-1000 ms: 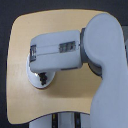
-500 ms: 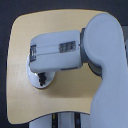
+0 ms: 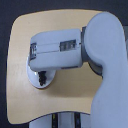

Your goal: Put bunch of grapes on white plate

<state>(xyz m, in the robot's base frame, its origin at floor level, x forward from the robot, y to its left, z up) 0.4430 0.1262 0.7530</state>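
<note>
The jaws cannot be made out: the gripper [image 3: 44, 76] points down from under the bulky forearm, and only a dark shape shows beneath it, so whether it is open, closed or clamped on something cannot be told. That dark shape, just below the forearm's lower edge, may be the grapes [image 3: 43, 77] or part of the fingers; the picture is too blurred to separate them. If it is the grapes, they lie right at the jaws, over the plate's middle.

The plate [image 3: 34, 80] sits on the table [image 3: 25, 40] towards the exterior view's left, only its left and lower rim showing past the arm [image 3: 55, 50], which covers the rest.

The likely trouble from here comes from that hidden contact. If the jaws open while the bunch hangs off-centre or too high, it could roll or bounce towards the raised rim and off onto the table. If the fingers lift away with a stem or leaf caught between them, the bunch could be dragged back out. A downward push could also tip or slide the glossy plate.
</note>
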